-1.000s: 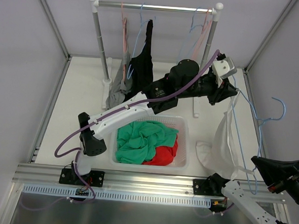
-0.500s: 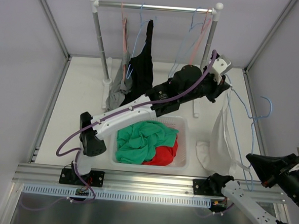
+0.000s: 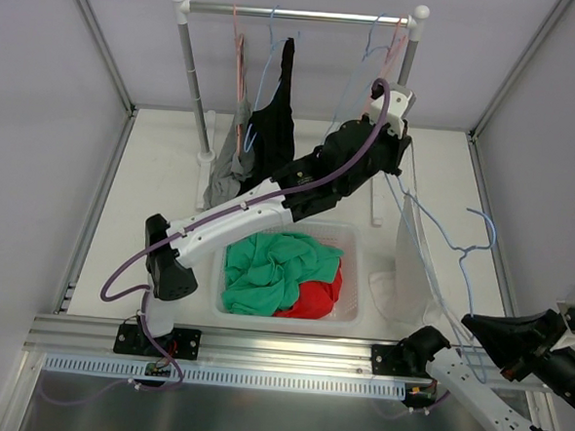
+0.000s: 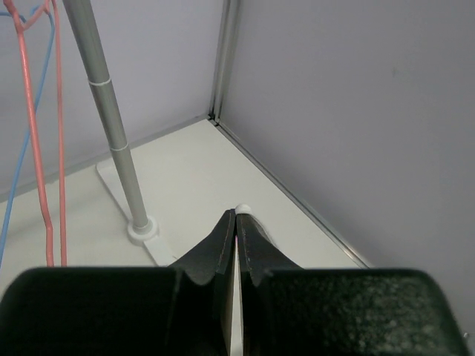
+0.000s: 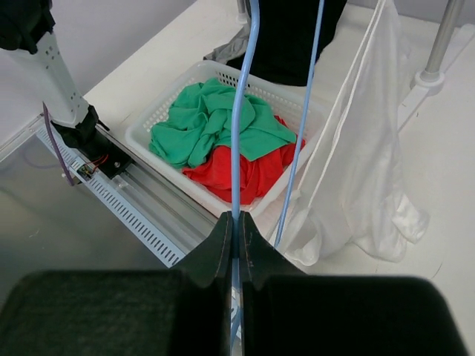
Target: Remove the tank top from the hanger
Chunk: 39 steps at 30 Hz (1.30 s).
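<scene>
Top [image 5: 356,170]: white, hanging in a long drape just right of the basket [image 3: 354,241]. Its lower end is heaped on the table [image 3: 162,198] beside the basket's right wall.
Left jaws: beyond the basket's far right corner, clenched. A thin white sliver shows between them, which I take to be a strap of the top.
Right jaws: on the near side of the basket and off to its right, clamped on the blue wire of the hanger [image 5: 239,126].
Hanger: slants from the right jaws up toward the top's upper end. Its hook points out to the right, away from the basket.
Long axis: the top runs from the left jaws down toward the basket's right wall, almost alongside the hanger's wire.
Nearer arm: the left arm [image 3: 269,200] has the cloth itself, while the right arm [image 3: 473,378] has only the wire.
Hidden: I cannot tell whether any strap is looped over the wire.
Next move, as I judge it: draw the two apart along that axis, with the cloth going beyond the basket and the wire coming to its near side.
Risk: a strap could catch on the hanger's shoulder.
</scene>
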Tool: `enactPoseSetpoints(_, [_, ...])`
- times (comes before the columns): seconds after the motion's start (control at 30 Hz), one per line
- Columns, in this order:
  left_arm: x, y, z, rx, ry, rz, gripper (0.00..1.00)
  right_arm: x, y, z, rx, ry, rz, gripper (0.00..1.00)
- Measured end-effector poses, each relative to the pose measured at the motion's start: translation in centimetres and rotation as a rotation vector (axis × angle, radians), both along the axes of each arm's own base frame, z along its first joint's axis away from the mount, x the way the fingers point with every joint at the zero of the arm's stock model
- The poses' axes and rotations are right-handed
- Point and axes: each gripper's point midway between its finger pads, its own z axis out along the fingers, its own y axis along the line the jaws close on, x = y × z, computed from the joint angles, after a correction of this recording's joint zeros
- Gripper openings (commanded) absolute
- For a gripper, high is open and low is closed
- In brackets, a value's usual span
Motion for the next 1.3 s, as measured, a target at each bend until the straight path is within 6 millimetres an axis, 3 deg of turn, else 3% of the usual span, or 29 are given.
enactPoseSetpoints(0.23, [-0.8,-0.7,0.1,-0.048,0.027,-0.096,0.00,-0.9,-2.3,0.4,0.057,-0.089,-0.075,0.00])
enactPoseSetpoints(0.47, [-3.2,-2.7,-2.6,-0.062,0.099,-0.256,0.00,0.9,-6.0,0.7,0.175,-0.222,-0.308,0.00])
enactPoseSetpoints(0.67, [-5.4,-3.9,-2.1,-0.110,0.135,-0.388,0.00,2.6,-5.9,3.2,0.272,-0.350,-0.352,0.00])
enactPoseSetpoints(0.73, [-6.9,-4.6,-2.1,-0.130,0.136,-0.472,0.00,4.2,-5.1,4.1,0.274,-0.392,-0.364,0.00])
enactPoseSetpoints(0.83, [-9.8,-5.6,-3.8,-0.124,0.154,-0.588,0.00,7.4,-3.9,4.7,0.222,-0.433,-0.406,0.00])
enactPoseSetpoints(0.9, [-12.1,-6.4,-6.2,-0.093,0.183,-0.646,0.00,10.6,-3.2,5.0,0.159,-0.466,-0.470,0.00])
enactPoseSetpoints(1.03, [-15.2,-7.1,-11.7,-0.008,0.270,-0.683,0.00,16.8,-1.5,3.8,0.008,-0.516,-0.583,0.00])
enactPoseSetpoints(1.17, [-15.3,-6.6,-14.9,0.037,0.336,-0.652,0.00,21.1,0.0,2.2,-0.136,-0.581,-0.641,0.00])
enactPoseSetpoints(1.3, [-14.5,-6.4,-16.5,0.051,0.383,-0.614,0.00,22.1,0.2,3.0,-0.157,-0.658,-0.670,0.00])
